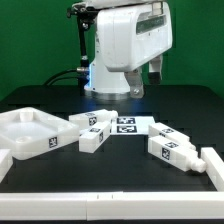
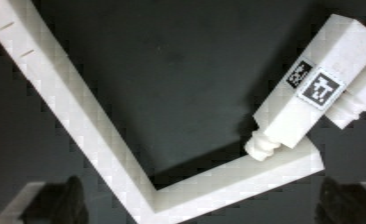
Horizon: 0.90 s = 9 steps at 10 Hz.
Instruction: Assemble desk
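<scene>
The gripper (image 2: 201, 198) is being held spread wide. Its fingertips (image 2: 55, 200) are showing only at the edge of the wrist view, and nothing is being pinched or touched. In the exterior view it is being carried high above the table, well apart from the parts.

The desk panel (image 1: 25, 135) is lying at the exterior view's left, with loose legs (image 1: 92, 140) lying beside the marker board (image 1: 126, 125); nothing is seen joined yet. A tagged leg (image 2: 313, 88) is being framed under the wrist, its peg end just beside a white corner rail (image 2: 91, 120).

An approach for a first pick is judged to be in hand. A descent is being called for next, with the jaws turned across the leg's width.
</scene>
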### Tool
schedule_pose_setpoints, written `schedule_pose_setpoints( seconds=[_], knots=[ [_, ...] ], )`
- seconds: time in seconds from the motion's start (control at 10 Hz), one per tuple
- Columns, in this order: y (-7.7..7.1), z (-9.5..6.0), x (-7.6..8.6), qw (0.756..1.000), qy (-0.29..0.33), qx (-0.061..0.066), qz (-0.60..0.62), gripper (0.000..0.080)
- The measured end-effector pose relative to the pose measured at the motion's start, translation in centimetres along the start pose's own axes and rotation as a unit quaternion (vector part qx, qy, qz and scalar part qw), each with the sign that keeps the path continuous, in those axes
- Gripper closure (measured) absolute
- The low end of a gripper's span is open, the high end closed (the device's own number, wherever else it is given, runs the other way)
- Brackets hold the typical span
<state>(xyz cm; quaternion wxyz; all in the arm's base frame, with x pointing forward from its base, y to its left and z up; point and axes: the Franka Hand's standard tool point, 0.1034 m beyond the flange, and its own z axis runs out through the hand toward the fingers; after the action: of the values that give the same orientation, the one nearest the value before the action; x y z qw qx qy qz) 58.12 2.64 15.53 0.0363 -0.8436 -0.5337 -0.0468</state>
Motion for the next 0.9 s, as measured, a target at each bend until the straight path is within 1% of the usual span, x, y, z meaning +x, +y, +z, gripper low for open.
schedule_pose_setpoints(
  seconds=[0.4, 0.5, 0.6, 0.7, 0.8, 0.9],
  knots=[
    [0.0, 0.1, -0.1, 1.0, 0.002, 0.001, -0.003, 0.015],
    [-0.2, 0.2, -0.1, 1.0, -0.001, 0.007, 0.016, 0.015],
    [-0.9, 0.5, -0.1, 0.999, -0.007, 0.016, 0.042, 0.015],
    [-1.7, 1.4, 0.1, 0.998, -0.007, 0.013, 0.066, 0.015],
    [-3.1, 2.6, 0.3, 0.996, -0.008, 0.012, 0.089, 0.015],
    [-4.0, 3.4, 0.5, 0.995, -0.008, 0.01, 0.104, 0.015]
  ],
)
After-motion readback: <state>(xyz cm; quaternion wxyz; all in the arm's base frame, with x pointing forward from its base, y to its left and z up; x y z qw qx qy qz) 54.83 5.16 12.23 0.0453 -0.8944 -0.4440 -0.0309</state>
